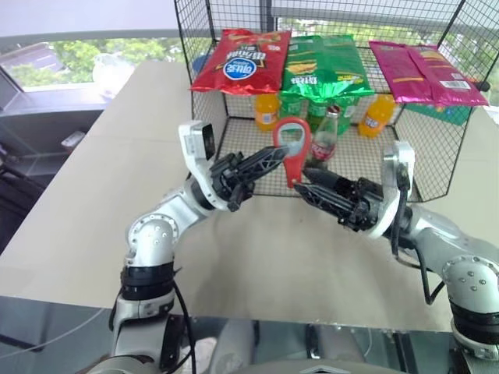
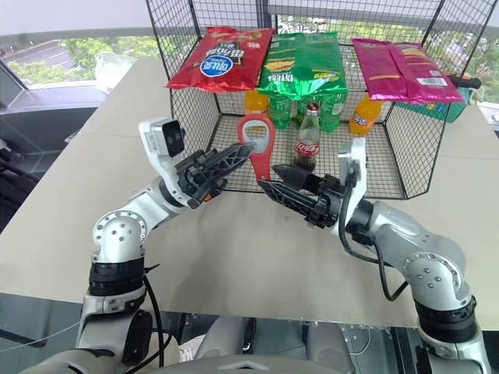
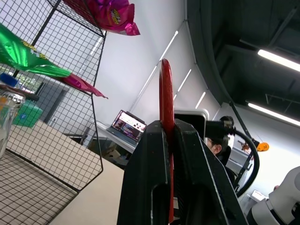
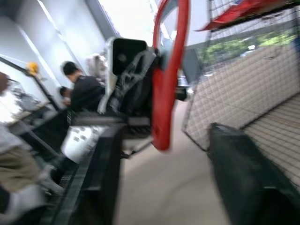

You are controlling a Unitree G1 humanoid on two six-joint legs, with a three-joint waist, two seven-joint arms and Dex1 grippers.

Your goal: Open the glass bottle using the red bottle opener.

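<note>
Step in hand: judged a handover or regrasp of the red bottle opener (image 1: 292,148) between the two hands, above the bench (image 1: 117,156); the bottle is not yet touched.

Left eye view: the left hand (image 1: 274,157) is clamped on the opener just below its ring head, holding it upright, tapering handle down. The right hand (image 1: 306,181) reaches in from the other side, fingertips at the handle's lower end. The glass bottle (image 1: 323,137) stands upright inside the wire basket (image 1: 437,167) at the bench's far edge, near the basket's open front, dark red cap on, behind the opener.

Right eye view: same layout; the bottle shows dark liquid, a red label with white script, a narrow neck. Orange and green soda bottles (image 2: 364,113) stand behind it; snack bags (image 2: 222,58) lie on the basket's top.

Left wrist view: its fingers (image 3: 147,173) pinch the flat red opener edge-on.

Right wrist view: its fingers (image 4: 105,173) stand apart on either side of the handle tip, not gripping it.

Next move calls for: probably the right hand closing on the handle before the left lets go, then the ring head carried to the cap.
</note>
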